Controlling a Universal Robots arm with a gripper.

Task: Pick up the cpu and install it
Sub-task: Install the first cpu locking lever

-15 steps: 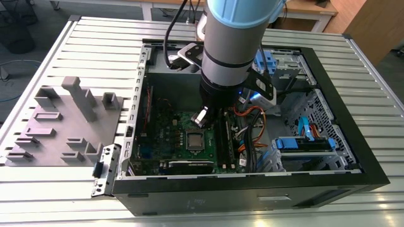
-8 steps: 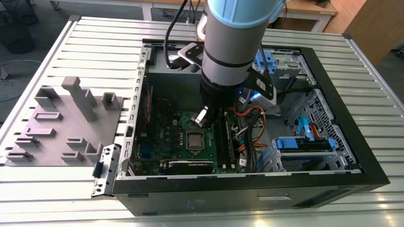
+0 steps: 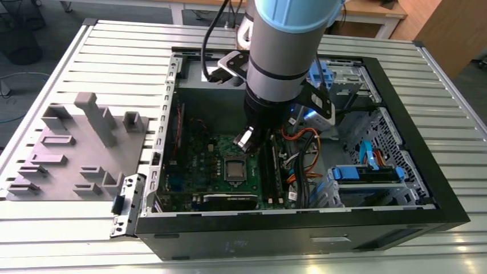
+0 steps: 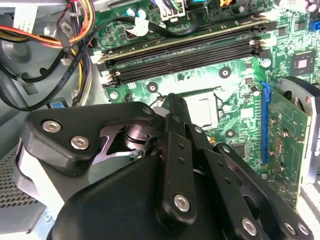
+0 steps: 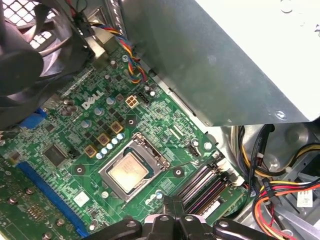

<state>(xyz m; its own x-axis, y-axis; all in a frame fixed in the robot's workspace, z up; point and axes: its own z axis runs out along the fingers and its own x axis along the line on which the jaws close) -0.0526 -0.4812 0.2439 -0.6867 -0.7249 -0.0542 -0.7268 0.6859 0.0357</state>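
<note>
The cpu (image 5: 129,172) is a small square chip with a dull metal top. It lies flat inside the silver socket frame (image 5: 150,152) on the green circuit board (image 5: 75,130), and it also shows in the second wrist view (image 4: 202,111) and the exterior view (image 3: 234,168). My gripper (image 3: 247,141) hangs inside the open computer case, a little above the board and just beside the socket. Its black fingers meet in one tip (image 5: 168,202) with nothing between them. In the second wrist view that tip (image 4: 172,100) stands at the socket's edge.
Black memory slots (image 4: 185,55) run next to the socket. Bundles of coloured cables (image 5: 280,200) and a fan (image 5: 30,55) crowd the case. An add-in card (image 4: 287,135) stands upright on the board. Grey plastic blocks (image 3: 76,148) sit on the slatted table at the exterior view's left.
</note>
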